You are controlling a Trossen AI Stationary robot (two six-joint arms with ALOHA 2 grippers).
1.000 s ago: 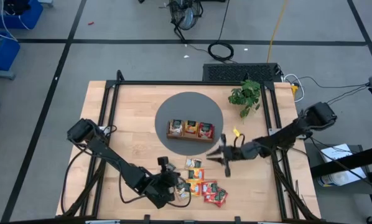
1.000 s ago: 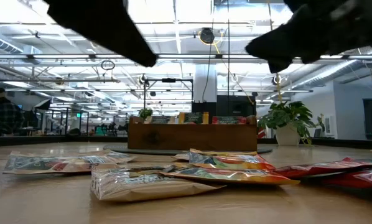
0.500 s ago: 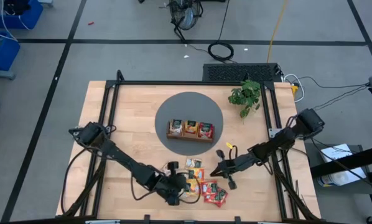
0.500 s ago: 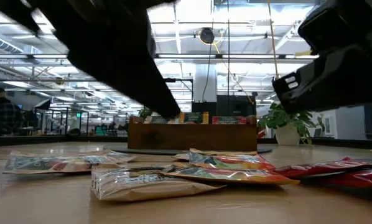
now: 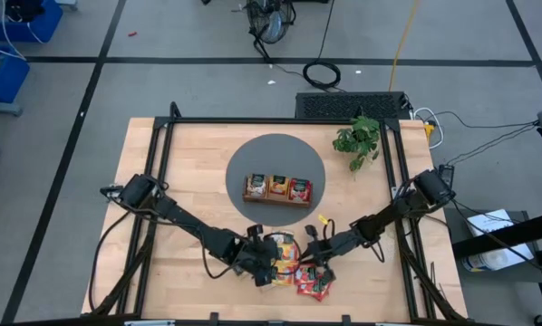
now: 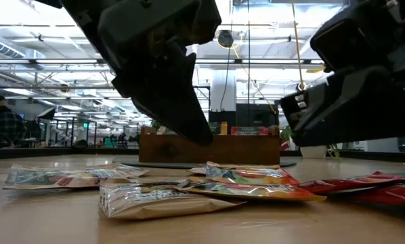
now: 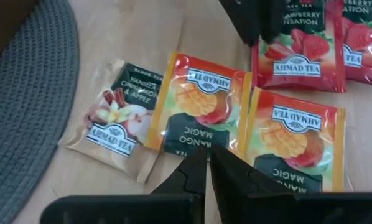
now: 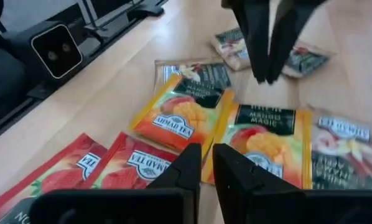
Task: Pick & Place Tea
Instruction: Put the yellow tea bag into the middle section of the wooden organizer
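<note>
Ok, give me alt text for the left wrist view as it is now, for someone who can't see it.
The left gripper, fingers nearly together and empty, hovers over two orange mango tea sachets lying flat side by side on the wooden table. A beige vanilla-and-apple sachet lies beside them near the grey mat, red strawberry sachets beyond.

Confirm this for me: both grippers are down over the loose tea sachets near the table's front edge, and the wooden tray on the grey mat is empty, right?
Not quite. The high view shows the wooden tray already holds sachets in its compartments. The rest stands: left gripper and right gripper are over the loose tea sachets.
</note>
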